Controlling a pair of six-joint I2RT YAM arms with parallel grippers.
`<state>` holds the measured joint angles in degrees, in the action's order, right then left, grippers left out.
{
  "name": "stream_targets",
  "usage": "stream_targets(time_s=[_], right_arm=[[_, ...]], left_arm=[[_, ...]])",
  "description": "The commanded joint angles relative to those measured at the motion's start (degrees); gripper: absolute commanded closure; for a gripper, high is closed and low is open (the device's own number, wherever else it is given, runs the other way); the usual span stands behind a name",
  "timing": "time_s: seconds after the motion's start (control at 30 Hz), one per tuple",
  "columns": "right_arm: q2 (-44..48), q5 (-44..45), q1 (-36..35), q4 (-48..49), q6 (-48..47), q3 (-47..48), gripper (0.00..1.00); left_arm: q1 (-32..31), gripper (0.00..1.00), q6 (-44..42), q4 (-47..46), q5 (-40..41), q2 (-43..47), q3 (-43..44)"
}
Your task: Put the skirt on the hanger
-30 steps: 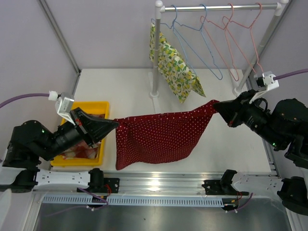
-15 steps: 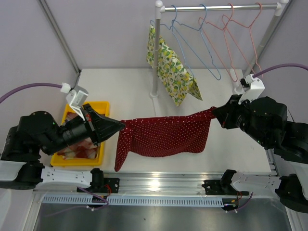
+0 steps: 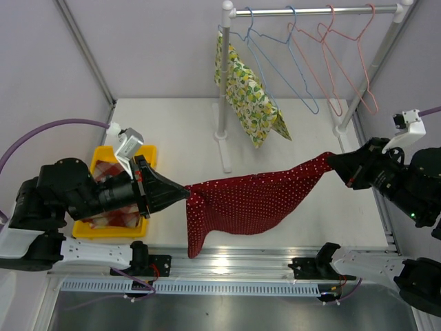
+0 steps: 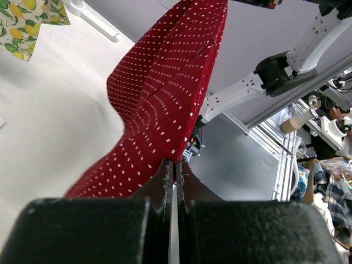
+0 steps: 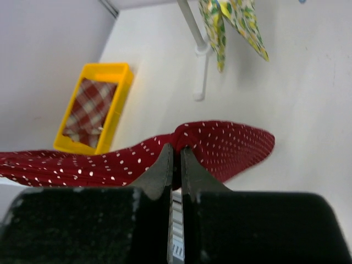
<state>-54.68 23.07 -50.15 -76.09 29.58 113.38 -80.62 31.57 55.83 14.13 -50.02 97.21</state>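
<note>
Now you hold the skirt [image 3: 255, 200] stretched over the table [image 3: 172, 131], left gripper [image 3: 185, 195] and right gripper [image 3: 333, 163] each clamped on one end.

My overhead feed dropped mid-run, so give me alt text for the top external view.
The left pincer and right pincer hold a red polka-dot skirt stretched between them above the table, its lower edge sagging. Behind, a rack carries a lemon-print cloth and bare blue and pink hangers; a yellow bin sits far left.

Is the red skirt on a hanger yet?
Not yet. The skirt hangs stretched between the left gripper and right gripper, apart from the hanger rail.
</note>
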Motion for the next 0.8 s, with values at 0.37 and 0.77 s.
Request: stream_targets(time_s=[0.37,0.77], right_arm=[[-4.5,-8.1,8.8,11.4,-3.4,-19.9,1.0],[-14.9,-17.5,22.8,36.4,-5.5,-43.1,1.0]], left_arm=[[8.3,1.0,-0.2,8.2,14.7,-3.3,5.5],[59.2,1.0,-7.5,-23.8,-37.4,-8.1,-33.5]])
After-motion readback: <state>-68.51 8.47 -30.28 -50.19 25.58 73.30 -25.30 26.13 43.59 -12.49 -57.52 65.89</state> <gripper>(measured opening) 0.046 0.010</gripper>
